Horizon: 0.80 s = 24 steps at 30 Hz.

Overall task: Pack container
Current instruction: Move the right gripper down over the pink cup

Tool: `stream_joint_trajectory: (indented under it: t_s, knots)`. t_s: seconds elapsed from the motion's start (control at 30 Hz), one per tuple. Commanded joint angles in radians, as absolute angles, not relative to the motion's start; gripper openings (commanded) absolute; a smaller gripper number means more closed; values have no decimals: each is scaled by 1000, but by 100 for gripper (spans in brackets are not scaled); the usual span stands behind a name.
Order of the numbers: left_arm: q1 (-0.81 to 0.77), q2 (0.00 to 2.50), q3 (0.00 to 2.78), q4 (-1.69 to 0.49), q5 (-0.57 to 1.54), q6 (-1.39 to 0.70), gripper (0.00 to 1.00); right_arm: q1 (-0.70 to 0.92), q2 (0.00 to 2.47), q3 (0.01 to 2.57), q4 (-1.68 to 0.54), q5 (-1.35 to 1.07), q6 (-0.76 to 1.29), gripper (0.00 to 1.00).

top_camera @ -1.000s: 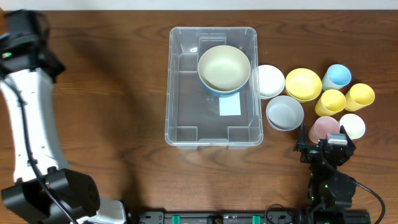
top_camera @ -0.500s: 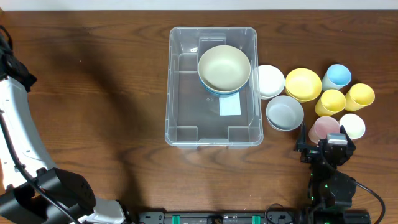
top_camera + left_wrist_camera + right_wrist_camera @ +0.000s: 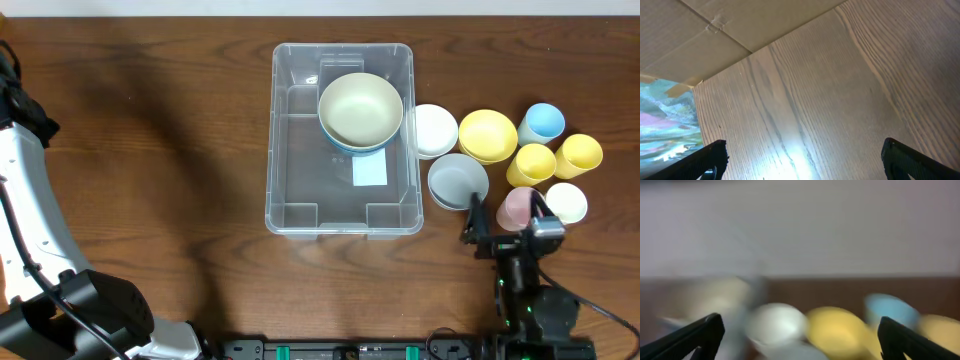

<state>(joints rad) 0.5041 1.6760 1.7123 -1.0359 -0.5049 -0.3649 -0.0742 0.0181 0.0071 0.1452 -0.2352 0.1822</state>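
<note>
Plainly wide, empty: left, right jaws.

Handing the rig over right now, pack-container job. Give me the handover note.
Left gripper: open, empty, over the table.
Right gripper: open, nothing gripped, high above the table.
Container: table centre; cream bowl on a blue bowl inside.
Done: those two bowls packed.
Left: white bowl, yellow bowl, grey bowl, blue cup, two yellow cups, white cup, pink cup, all right of the container.

Blurry bowls [image 3: 777, 322] in right wrist view
</note>
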Motion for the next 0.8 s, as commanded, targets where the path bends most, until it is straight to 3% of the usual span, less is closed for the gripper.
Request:
stream_joint_trajectory:
  t_s: [0.0, 0.47, 0.57, 0.77]
  knots:
    - [508, 1684, 1716, -1038, -524, -360, 98, -83, 15, 6, 163, -514, 369, 99]
    - [508, 1684, 1716, -1038, -524, -360, 98, -84, 25, 68, 58, -471, 447, 99]
    - [508, 1684, 1716, -1038, -524, -360, 98, -86, 47, 142, -36, -418, 431, 99]
    - [508, 1684, 1716, -1038, -524, -360, 98, -87, 205, 395, -428, -121, 403, 99]
